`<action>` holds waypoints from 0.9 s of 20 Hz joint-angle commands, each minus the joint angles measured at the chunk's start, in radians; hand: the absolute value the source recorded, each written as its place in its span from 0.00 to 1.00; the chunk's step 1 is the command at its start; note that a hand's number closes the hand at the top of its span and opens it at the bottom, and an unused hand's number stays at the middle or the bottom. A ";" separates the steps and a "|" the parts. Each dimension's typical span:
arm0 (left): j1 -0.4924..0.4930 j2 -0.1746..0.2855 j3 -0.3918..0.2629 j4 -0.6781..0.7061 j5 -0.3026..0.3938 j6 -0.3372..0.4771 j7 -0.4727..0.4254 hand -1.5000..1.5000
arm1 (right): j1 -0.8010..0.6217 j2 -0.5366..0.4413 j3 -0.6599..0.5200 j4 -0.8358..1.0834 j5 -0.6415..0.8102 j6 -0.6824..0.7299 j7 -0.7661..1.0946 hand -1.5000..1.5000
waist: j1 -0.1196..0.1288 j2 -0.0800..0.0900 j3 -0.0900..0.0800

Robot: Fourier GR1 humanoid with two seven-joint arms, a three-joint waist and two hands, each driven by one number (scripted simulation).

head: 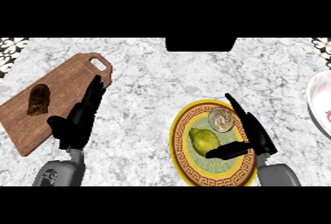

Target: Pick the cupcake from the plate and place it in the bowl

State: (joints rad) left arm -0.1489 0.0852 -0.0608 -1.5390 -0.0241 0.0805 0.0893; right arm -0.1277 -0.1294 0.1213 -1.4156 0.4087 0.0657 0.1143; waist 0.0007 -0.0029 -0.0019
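Note:
A cupcake (222, 120) with pale swirled frosting sits on the upper right part of a yellow patterned plate (183, 158). My right hand (255, 134) hovers over the plate's right side, fingers straight and open, just right of the cupcake; its thumb reaches left over the plate. The white bowl (321, 105) with red markings shows partly at the right edge. My left hand (81, 119) stands open at the left, fingers up, over the edge of a wooden board.
A yellow-green pear (203, 140) lies on the plate below the cupcake, next to my right thumb. A wooden cutting board (65, 83) at the left carries a dark brown item (39, 99). A black object (200, 44) sits at the counter's far edge.

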 commanded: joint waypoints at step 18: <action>0.019 -0.014 0.012 -0.039 -0.004 -0.009 0.029 0.50 | 0.409 -0.160 -0.044 -0.447 -0.102 0.154 -0.067 1.00 | -0.017 -0.001 0.001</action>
State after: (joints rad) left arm -0.1331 0.0710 -0.0498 -1.5511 -0.0405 0.0819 0.0930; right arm 0.1445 -0.2321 0.1325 -1.6995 0.3877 0.1564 0.0131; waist -0.0168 -0.0068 -0.0025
